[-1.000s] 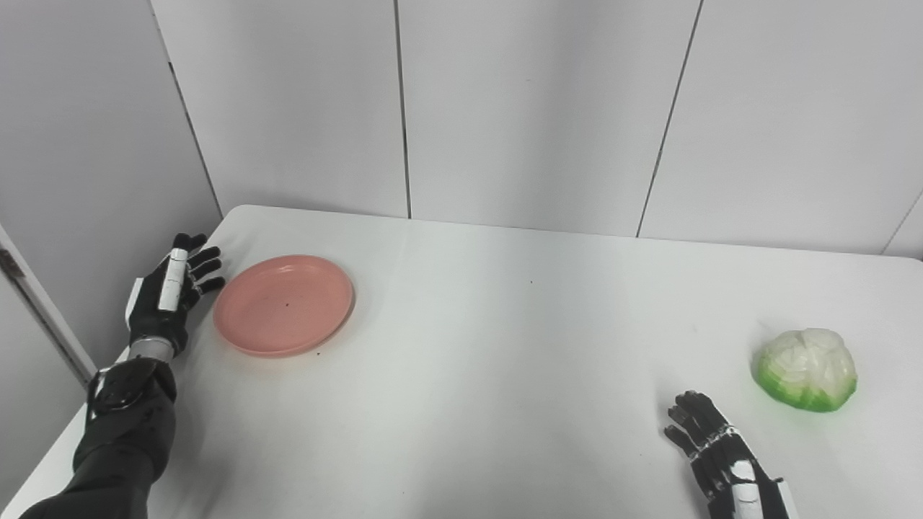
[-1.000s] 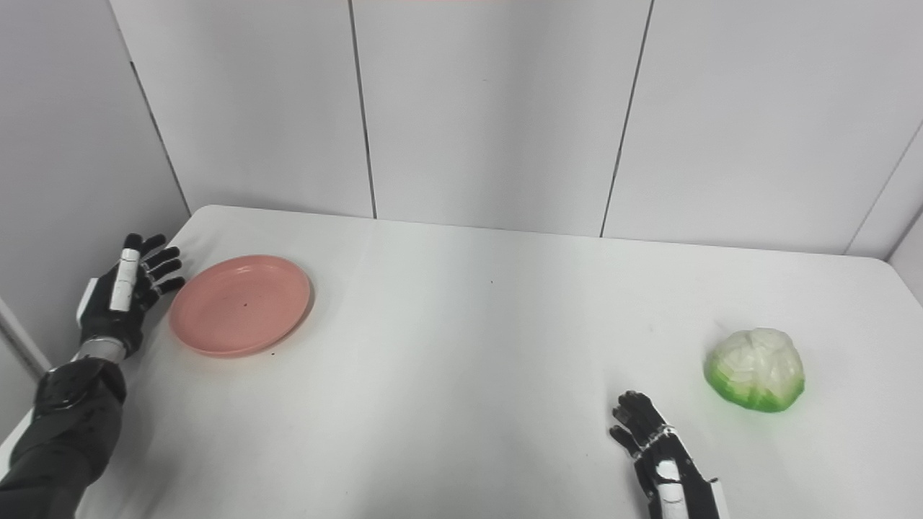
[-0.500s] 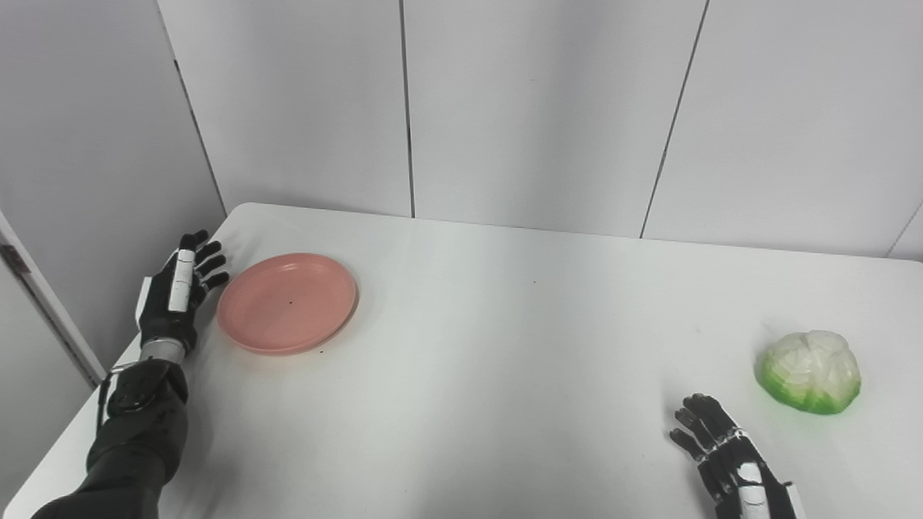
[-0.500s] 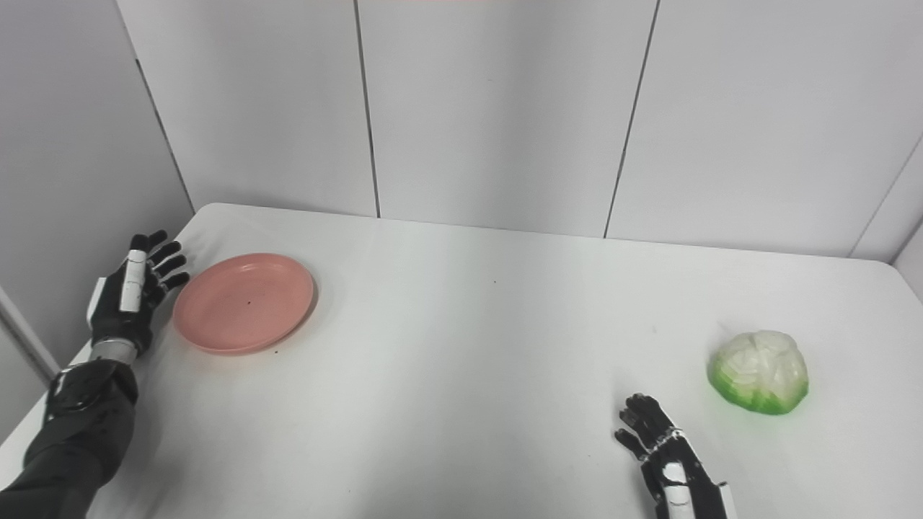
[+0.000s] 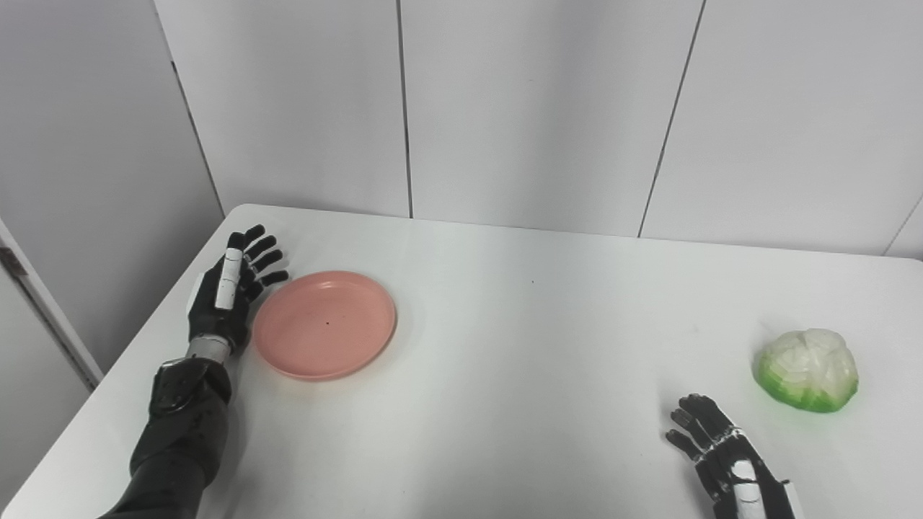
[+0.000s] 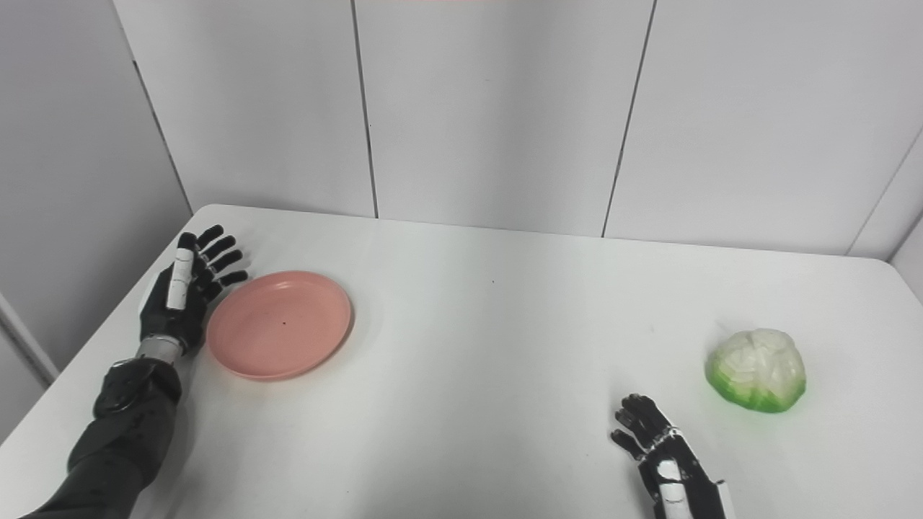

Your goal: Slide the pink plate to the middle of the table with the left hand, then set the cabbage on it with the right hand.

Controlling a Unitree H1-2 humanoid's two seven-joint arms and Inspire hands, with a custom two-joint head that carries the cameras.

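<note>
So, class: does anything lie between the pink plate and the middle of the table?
Nothing visible does. The table is bare between the pink plate and its middle; the cabbage sits far right.

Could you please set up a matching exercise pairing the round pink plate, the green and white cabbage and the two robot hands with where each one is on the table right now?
Things:
1. round pink plate
2. green and white cabbage
3. left robot hand
4. right robot hand

Places:
A. near edge, right side, empty
B. against the plate's left rim, fingers spread
C. far right, alone
D. left part of the white table

Pairs: 1-D, 2-C, 3-B, 4-A
</note>
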